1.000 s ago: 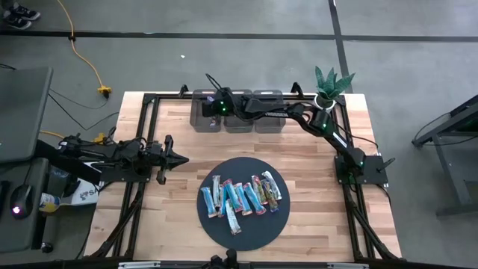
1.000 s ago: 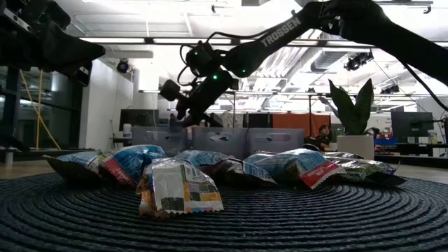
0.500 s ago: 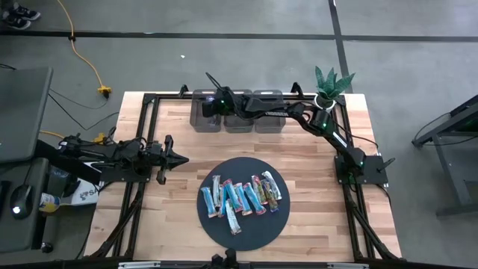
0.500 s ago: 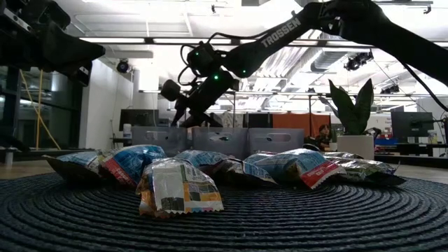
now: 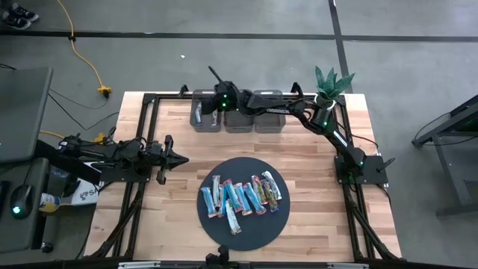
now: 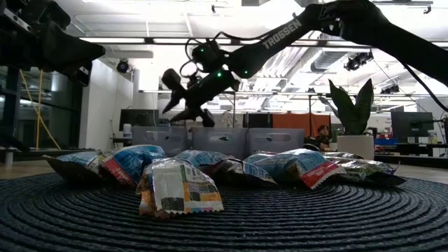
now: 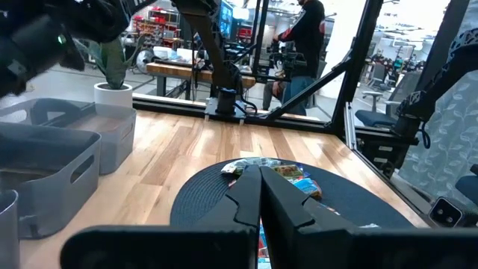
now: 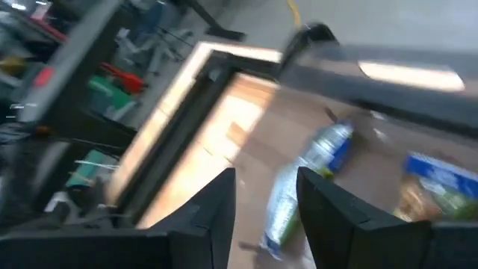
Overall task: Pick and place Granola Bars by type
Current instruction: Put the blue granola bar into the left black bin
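Observation:
Several granola bars (image 5: pixel 240 198), mostly light blue with some red and silver ones, lie side by side on a dark round mat (image 5: pixel 243 232); the low view shows them as a heap (image 6: pixel 182 183). My right gripper (image 6: pixel 183 100) hangs open over the far left grey bin (image 5: pixel 207 121), holding nothing. In the right wrist view, a silver bar (image 8: pixel 284 203) and a blue bar (image 8: pixel 328 146) lie on the bin floor beyond the spread fingers. My left gripper (image 5: pixel 178 158) waits shut at the table's left, pointing level toward the mat.
Three grey bins (image 5: pixel 239 118) stand in a row at the table's far edge. A potted plant (image 5: pixel 331 84) stands at the far right corner. A black frame (image 5: pixel 149 101) runs round the table. Bare wood lies between the mat and the bins.
My right gripper has opened above the far left bin, and its fingers have tipped up and risen a little. A bar now shows lying in that bin below it. The left arm and the bars on the mat have kept still.

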{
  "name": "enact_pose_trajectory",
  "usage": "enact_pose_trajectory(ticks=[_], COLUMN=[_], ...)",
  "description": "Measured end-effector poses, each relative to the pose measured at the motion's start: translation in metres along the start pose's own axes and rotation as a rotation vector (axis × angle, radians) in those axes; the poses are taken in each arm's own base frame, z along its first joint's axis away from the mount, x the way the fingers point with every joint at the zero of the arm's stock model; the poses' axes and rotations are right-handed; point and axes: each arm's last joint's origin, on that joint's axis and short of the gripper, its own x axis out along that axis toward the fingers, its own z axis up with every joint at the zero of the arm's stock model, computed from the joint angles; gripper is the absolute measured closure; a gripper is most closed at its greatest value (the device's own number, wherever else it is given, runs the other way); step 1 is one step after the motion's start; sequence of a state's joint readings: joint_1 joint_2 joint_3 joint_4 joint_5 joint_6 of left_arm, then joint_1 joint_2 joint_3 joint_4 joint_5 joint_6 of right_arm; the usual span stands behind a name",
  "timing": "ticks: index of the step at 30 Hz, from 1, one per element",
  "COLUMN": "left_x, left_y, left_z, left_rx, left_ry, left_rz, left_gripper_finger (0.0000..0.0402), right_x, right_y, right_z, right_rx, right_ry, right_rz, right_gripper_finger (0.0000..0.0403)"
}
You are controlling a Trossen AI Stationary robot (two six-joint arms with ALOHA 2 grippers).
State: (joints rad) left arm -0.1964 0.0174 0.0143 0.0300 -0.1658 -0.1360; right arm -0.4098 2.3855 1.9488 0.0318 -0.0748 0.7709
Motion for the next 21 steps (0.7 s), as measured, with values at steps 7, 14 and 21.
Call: enact_pose_trajectory(ticks=[7, 14, 21], left_x=[0.000, 0.000, 0.000], left_y=[0.000, 0.000, 0.000], left_z=[0.000, 0.000, 0.000], left_rx=[0.000, 0.000, 0.000], left_ry=[0.000, 0.000, 0.000], left_rz=[0.000, 0.000, 0.000], left_gripper_finger=[0.0400, 0.0400, 0.0400], right_x=[-0.033, -0.080, -0.135], right_y=[0.037, 0.073, 0.099], right_z=[0.033, 0.061, 0.075], right_rx=[-0.197, -0.261, -0.260], right_ry=[-0.078, -0.085, 0.033], right_rz=[0.148, 0.251, 0.286], right_gripper_finger=[0.0277, 0.0277, 0.0277])
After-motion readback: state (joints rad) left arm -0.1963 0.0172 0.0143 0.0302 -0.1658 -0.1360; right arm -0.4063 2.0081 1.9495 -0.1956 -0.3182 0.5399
